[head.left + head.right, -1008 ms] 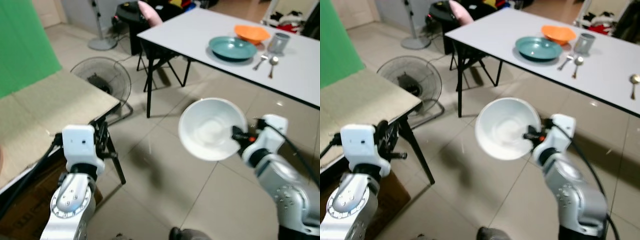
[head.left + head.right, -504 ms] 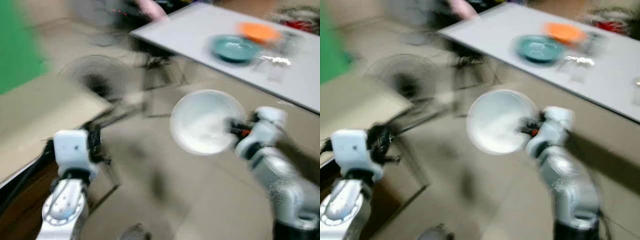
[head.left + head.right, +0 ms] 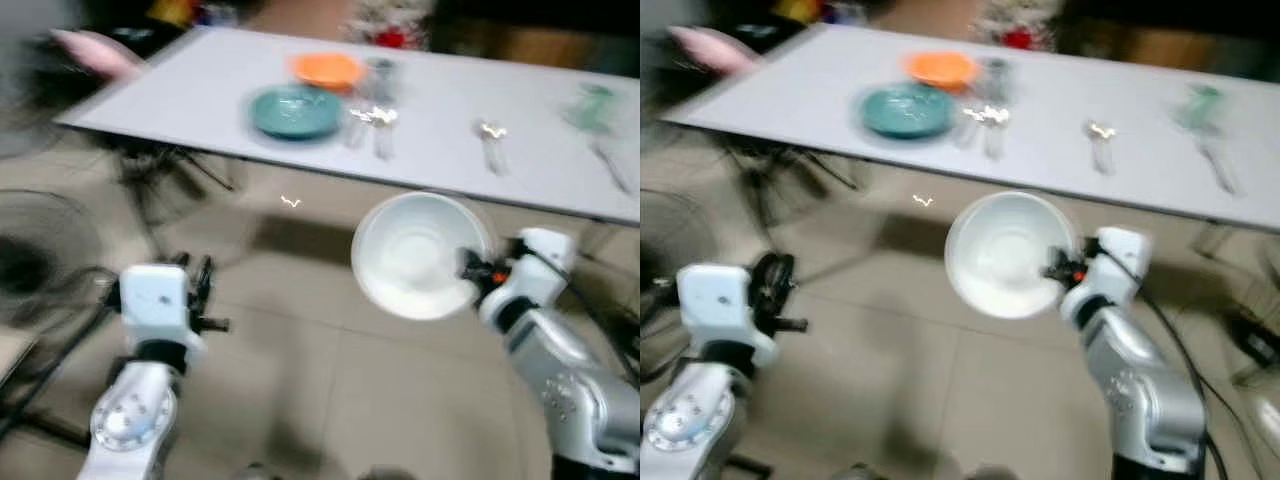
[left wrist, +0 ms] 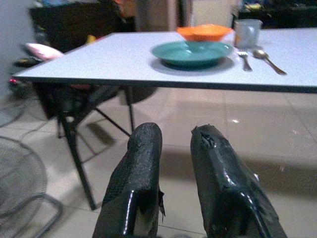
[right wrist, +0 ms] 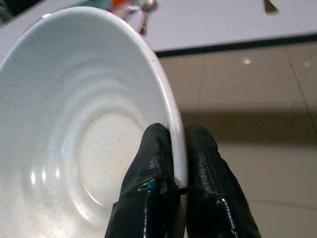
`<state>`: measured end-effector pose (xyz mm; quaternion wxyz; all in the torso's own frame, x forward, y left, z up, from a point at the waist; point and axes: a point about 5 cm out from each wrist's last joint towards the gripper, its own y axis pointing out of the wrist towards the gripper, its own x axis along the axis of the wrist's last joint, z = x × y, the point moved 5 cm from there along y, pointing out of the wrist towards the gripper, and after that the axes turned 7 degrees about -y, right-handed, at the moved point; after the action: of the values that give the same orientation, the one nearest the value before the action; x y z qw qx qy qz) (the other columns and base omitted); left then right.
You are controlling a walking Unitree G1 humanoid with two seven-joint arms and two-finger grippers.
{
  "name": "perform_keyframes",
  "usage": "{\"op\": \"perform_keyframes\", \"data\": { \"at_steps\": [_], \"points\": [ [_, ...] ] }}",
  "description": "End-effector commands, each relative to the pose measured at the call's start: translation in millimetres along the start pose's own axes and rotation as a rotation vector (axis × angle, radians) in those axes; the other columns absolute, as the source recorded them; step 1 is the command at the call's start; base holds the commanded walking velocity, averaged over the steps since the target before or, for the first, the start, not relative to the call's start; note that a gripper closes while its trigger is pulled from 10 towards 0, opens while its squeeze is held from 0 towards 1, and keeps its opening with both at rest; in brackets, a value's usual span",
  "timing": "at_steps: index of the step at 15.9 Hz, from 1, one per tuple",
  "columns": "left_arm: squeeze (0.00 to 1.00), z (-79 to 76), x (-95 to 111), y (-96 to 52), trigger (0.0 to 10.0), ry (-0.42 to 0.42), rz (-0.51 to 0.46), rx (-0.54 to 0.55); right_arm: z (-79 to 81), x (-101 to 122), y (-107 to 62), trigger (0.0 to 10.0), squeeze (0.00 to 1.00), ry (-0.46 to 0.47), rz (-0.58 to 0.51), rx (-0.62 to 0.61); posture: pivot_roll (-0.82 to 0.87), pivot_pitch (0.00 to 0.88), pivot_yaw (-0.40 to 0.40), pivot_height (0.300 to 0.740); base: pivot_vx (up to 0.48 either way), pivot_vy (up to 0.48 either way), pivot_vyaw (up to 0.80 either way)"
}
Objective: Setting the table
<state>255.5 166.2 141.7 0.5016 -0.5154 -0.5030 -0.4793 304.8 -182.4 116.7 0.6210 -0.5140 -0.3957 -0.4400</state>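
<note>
Our right gripper (image 5: 172,148) pinches bowl (image 3: 420,255) rim. Table (image 3: 200,90) lies ahead, above bowl. Left gripper (image 4: 173,163) empty, fingers slightly apart.

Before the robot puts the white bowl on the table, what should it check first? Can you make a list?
1. Right claw pinching the white bowl by its rim: ok, one finger inside, one outside.
2. Bowl not dropped: ok, it is held up over the floor, short of the table.
3. Bare spot on the table to set it: ok, the near edge beside the teal plate is free.
4. Things already set: ok, teal plate, orange bowl, cup, fork and spoon sit together.
5. Left claw out of the way: ok, it holds nothing.
6. Steady view: not ok, the head pictures are blurred.
</note>
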Motion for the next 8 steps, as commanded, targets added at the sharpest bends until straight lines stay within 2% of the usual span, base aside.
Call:
{"op": "perform_keyframes", "data": {
  "at_steps": [1, 8],
  "points": [
    [0.0, -6.2, 1.3, 0.7, 10.0, -0.009, -0.006, -0.022, -10.8, 13.8, -2.8, 10.0, 0.0, -0.018, -0.053, -0.04, -0.06, 0.057, 0.009, 0.74, 0.345, 0.0, -0.8],
    [0.0, -8.0, 0.9, 3.4, 10.0, -0.009, -0.009, -0.033, -11.6, 11.8, -3.7, 10.0, 0.0, -0.006, -0.058, -0.052, -0.06, 0.05, 0.019, 0.74, 0.344, 0.0, -0.8]
  ]
}}
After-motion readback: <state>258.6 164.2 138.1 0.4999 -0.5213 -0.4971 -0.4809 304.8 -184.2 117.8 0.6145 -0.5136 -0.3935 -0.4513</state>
